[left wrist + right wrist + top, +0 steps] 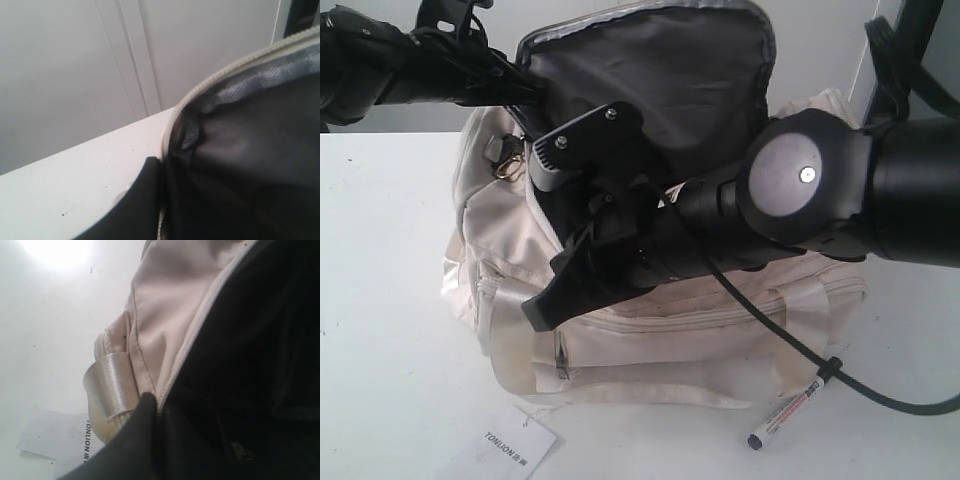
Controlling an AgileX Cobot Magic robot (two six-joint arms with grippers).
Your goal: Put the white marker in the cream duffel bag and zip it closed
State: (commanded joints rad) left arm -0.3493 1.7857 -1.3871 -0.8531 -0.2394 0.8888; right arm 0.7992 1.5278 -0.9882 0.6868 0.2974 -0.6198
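The cream duffel bag (650, 335) sits mid-table with its flap raised, showing dark grey lining (660, 70). My left gripper (525, 92) is at the flap's left edge. In the left wrist view it (161, 200) is shut on the flap's zipper rim (220, 75). My right gripper (548, 300) reaches across from the right to the front-left lip of the opening. In the right wrist view it (157, 430) is shut on that zipper edge (200, 325). The white marker (790, 408) lies on the table in front of the bag's right end, apart from both grippers.
A white paper tag (505, 445) lies on the table at the bag's front left and also shows in the right wrist view (50, 440). A shiny strap handle (107, 385) and a metal ring (505, 160) hang on the bag's left side. A black cable (820, 360) crosses above the marker.
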